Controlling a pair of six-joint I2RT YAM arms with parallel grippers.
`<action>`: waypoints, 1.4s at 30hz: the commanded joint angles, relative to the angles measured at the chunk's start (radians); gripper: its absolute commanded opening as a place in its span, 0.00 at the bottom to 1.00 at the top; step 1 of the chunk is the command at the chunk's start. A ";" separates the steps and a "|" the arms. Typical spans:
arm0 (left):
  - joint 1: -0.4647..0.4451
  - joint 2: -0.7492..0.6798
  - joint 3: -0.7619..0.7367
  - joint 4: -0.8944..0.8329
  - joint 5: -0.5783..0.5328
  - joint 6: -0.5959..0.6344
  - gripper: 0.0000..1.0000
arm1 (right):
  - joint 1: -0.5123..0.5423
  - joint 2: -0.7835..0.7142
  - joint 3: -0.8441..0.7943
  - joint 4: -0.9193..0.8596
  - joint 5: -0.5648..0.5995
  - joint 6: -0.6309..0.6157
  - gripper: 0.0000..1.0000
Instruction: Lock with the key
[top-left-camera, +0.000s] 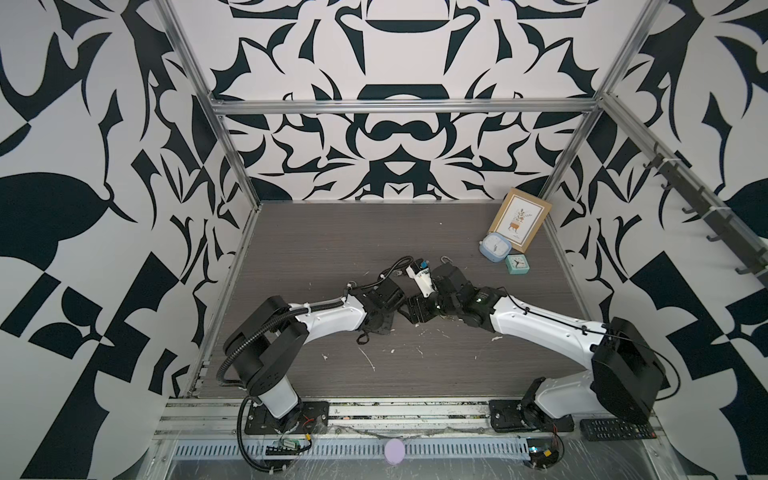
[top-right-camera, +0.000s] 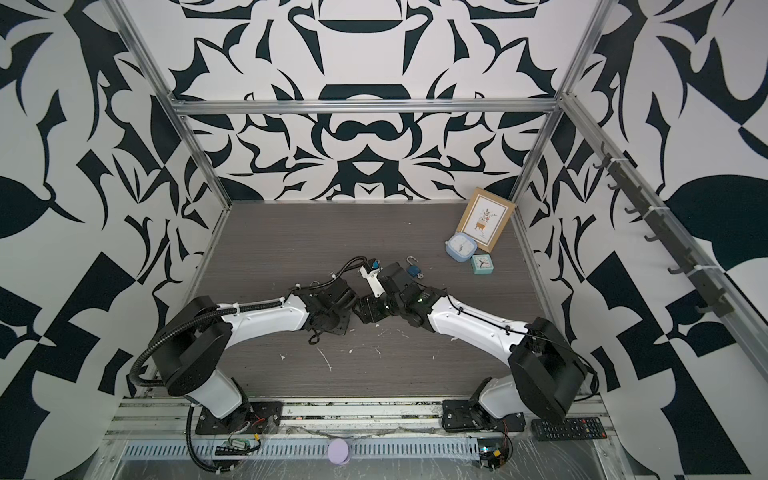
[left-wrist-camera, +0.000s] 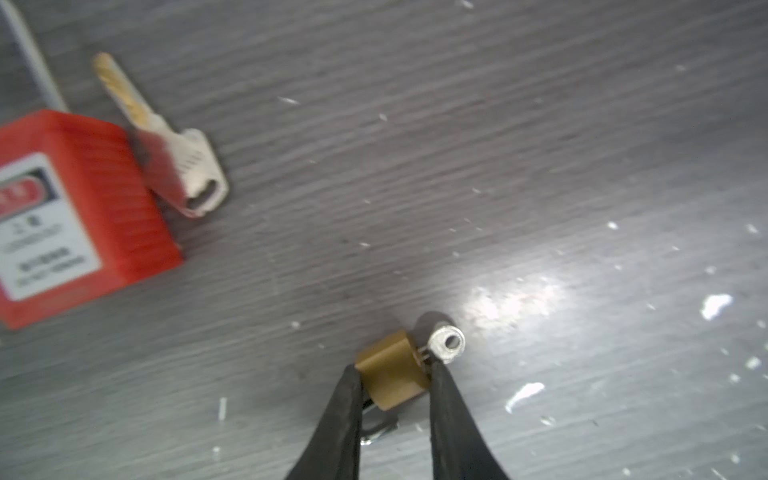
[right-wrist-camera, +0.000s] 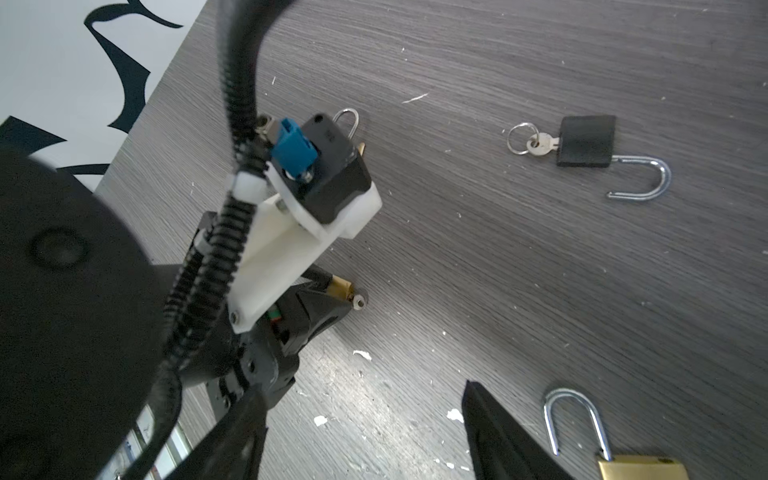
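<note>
My left gripper (left-wrist-camera: 392, 370) is shut on a small brass padlock (left-wrist-camera: 390, 374), one finger on each side, low over the table. A silver key (left-wrist-camera: 446, 343) sticks out of the lock's end by one fingertip. A bit of the shackle shows under the lock; I cannot tell whether it is latched. The right wrist view shows the same lock (right-wrist-camera: 340, 286) and key (right-wrist-camera: 359, 302) at the left gripper's tips. My right gripper (right-wrist-camera: 361, 407) stands open over bare table, holding nothing, close beside the left arm.
A red padlock (left-wrist-camera: 70, 216) lies with a loose key (left-wrist-camera: 166, 141) beside it. A dark padlock (right-wrist-camera: 586, 141) with key and open shackle lies farther off, blue in a top view (top-right-camera: 413, 271). A larger brass padlock (right-wrist-camera: 640, 467) sits open by my right finger. Picture frame (top-left-camera: 519, 218) and clocks (top-left-camera: 492, 246) stand back right.
</note>
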 joint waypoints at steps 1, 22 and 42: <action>-0.029 0.019 -0.021 -0.029 0.006 -0.027 0.29 | -0.014 -0.060 0.015 0.006 0.054 -0.007 0.76; 0.124 -0.591 0.028 -0.260 -0.279 -0.008 0.99 | -0.036 -0.074 -0.001 -0.046 0.062 -0.047 0.76; 0.525 -0.703 -0.099 -0.372 0.227 -0.187 0.99 | 0.055 0.515 0.443 -0.208 0.050 -0.234 0.75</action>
